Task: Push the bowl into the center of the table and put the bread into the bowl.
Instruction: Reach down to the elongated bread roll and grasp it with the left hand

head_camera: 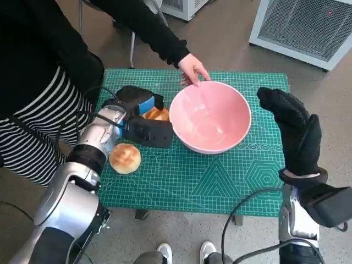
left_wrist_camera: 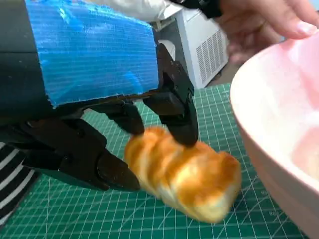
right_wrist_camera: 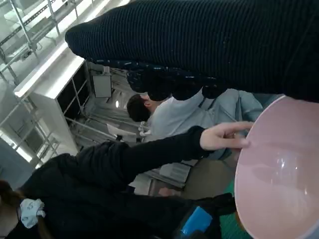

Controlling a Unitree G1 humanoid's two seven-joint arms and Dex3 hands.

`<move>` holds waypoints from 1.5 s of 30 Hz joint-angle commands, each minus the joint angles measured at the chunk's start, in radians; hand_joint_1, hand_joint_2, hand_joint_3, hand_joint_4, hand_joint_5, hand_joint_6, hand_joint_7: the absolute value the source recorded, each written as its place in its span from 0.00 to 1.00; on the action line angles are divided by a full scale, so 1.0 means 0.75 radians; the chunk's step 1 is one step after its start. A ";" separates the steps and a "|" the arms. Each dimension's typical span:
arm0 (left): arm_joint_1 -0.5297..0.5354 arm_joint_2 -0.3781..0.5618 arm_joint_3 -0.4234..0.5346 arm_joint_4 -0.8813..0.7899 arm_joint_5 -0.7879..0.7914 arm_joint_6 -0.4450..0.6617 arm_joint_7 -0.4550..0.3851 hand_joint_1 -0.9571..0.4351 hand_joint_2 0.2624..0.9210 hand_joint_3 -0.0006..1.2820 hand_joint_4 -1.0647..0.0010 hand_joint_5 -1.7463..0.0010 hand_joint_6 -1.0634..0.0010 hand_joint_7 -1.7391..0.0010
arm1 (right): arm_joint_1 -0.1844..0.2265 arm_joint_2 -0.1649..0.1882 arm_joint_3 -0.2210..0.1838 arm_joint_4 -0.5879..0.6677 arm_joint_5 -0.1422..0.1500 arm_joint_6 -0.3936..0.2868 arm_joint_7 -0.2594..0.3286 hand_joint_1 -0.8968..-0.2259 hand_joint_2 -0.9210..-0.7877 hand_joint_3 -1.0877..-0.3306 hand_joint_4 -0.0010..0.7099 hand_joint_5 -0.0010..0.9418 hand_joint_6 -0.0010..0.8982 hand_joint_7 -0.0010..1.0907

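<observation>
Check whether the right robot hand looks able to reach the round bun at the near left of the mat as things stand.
Probably not easily. The right robot hand hangs at the mat's far right, and the pink bowl and the left robot hand, already on the long loaf, sit between it and the round bun.

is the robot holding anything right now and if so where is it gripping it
The left hand grips the golden braided bread roll at one end, fingers on either side. The gloved right hand holds nothing, hovering beside the pink bowl.
</observation>
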 commanded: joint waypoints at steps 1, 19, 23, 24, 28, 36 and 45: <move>-0.020 -0.009 -0.010 0.027 0.010 -0.011 -0.011 0.69 1.00 0.05 0.45 0.25 0.28 0.44 | 0.036 -0.007 0.000 -0.009 -0.014 0.025 -0.020 0.20 0.00 0.43 0.26 0.00 0.06 0.48; -0.023 -0.007 -0.029 0.036 0.028 -0.021 0.045 0.69 0.99 0.02 0.33 0.41 0.33 0.32 | 0.040 -0.010 -0.003 -0.008 -0.009 0.023 -0.026 0.19 0.00 0.42 0.27 0.01 0.07 0.48; -0.021 -0.005 -0.038 0.037 0.032 -0.016 0.052 0.69 0.99 0.02 0.34 0.41 0.32 0.33 | 0.042 -0.010 -0.004 -0.011 -0.005 0.023 -0.025 0.20 0.00 0.41 0.27 0.01 0.07 0.48; -0.020 -0.005 -0.040 0.037 0.033 -0.015 0.053 0.69 0.99 0.02 0.34 0.40 0.31 0.33 | 0.042 -0.010 -0.004 -0.012 -0.005 0.023 -0.026 0.20 0.00 0.41 0.27 0.01 0.07 0.48; -0.020 -0.007 -0.032 0.038 0.022 -0.002 0.047 0.69 1.00 0.02 0.36 0.38 0.32 0.34 | 0.041 -0.009 -0.004 -0.012 -0.005 0.025 -0.028 0.20 0.00 0.41 0.27 0.01 0.07 0.47; -0.018 -0.038 0.056 0.050 -0.076 0.093 -0.150 0.63 0.86 0.02 0.70 0.83 0.67 0.82 | 0.036 -0.007 -0.001 -0.009 -0.006 0.025 -0.030 0.20 0.00 0.41 0.27 0.01 0.07 0.47; -0.014 -0.044 0.069 0.042 -0.088 0.156 -0.262 0.48 0.73 0.00 0.99 0.99 0.86 0.99 | 0.037 -0.006 -0.001 -0.011 -0.004 0.025 -0.031 0.19 0.00 0.41 0.28 0.01 0.07 0.47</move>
